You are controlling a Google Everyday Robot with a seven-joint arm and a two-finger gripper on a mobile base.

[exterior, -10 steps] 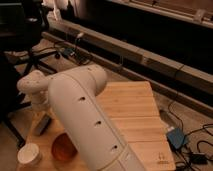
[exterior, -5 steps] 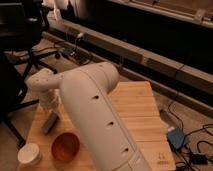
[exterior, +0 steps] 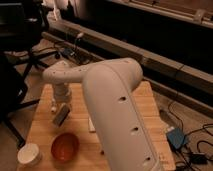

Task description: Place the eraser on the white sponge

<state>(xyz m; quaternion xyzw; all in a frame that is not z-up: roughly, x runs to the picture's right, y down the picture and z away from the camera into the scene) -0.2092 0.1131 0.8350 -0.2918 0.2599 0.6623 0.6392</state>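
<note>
White cup [exterior: 29, 154] sitting at left table [exterior: 45, 125] edge. Gripper [exterior: 61, 107] hanging over table, jaws clamping eraser [exterior: 60, 114]. Red bowl [exterior: 65, 146] lying below-right. White sponge [exterior: 92, 124] peeking beside arm [exterior: 120, 115], mostly hidden: risking misjudged drop, eraser sliding off pad.

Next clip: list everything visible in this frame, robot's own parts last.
dark grey rectangular eraser bar: one, dark grey, tilted over the table's left part
flat white sponge pad: one, white, mid-table, partly hidden by the arm
round red bowl: one, red, near left
round white cup: one, white, near-left corner
wooden table: one, light wood, centre
black office chairs: two, black, left
blue box: one, blue, floor right
robot arm: one, white, foreground
end effector: one, white, shut on the eraser bar
</note>
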